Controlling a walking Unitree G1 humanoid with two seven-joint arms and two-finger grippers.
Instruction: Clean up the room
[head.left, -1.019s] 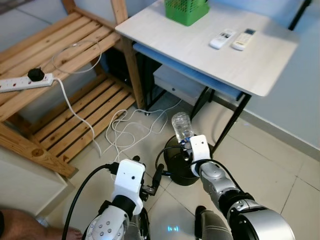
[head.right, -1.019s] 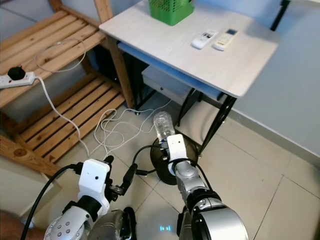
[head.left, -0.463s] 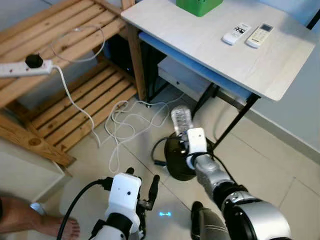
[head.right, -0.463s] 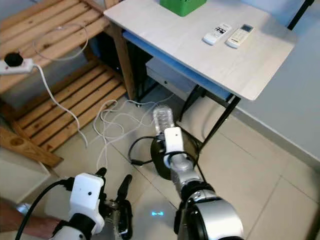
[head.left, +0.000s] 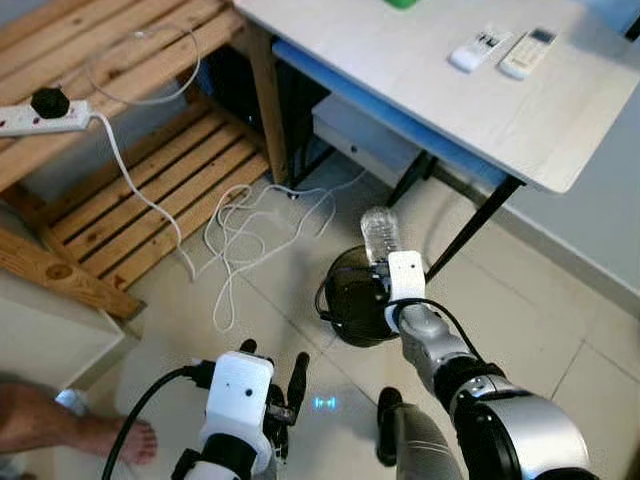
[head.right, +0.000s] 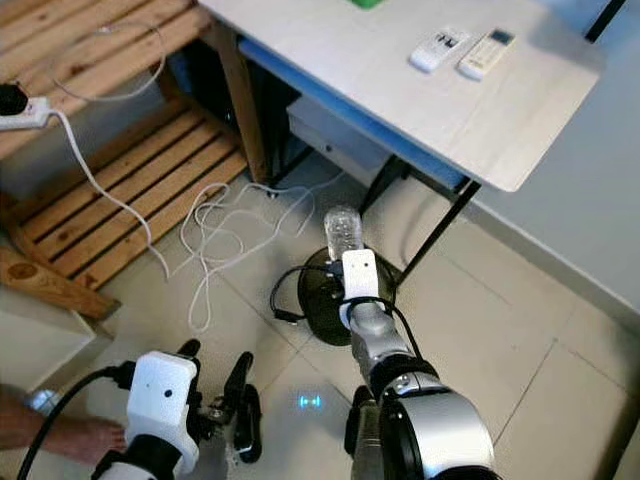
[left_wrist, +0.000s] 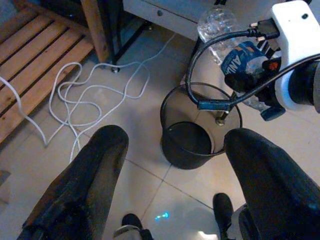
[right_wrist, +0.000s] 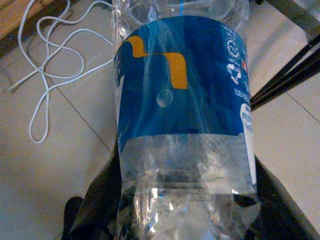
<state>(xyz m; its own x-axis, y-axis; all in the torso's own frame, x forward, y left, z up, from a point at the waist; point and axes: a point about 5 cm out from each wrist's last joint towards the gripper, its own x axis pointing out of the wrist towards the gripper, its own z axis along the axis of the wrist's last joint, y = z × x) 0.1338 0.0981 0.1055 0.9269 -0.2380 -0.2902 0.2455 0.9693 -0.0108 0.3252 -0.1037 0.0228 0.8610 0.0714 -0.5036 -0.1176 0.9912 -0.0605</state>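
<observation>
Lowered further, left hand (head.left: 283, 392) hangs spread and empty; right hand (left_wrist: 252, 85) grips blue-labelled bottle (right_wrist: 182, 115) over black bin (left_wrist: 200, 130)

Tiled floor (head.left: 560, 330) carries a black bin (head.left: 350, 310) and loose white cable (head.left: 250, 240).

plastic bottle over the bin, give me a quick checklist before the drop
1. Right gripper shut on the plastic bottle: ok.
2. Bottle above the black bin opening: ok in the left wrist view.
3. Bin upright on the floor: ok.
4. Left gripper open and apart from the bin: ok.
5. White cable lying outside the bin: ok.
6. Bottle cap on: cannot tell.
</observation>
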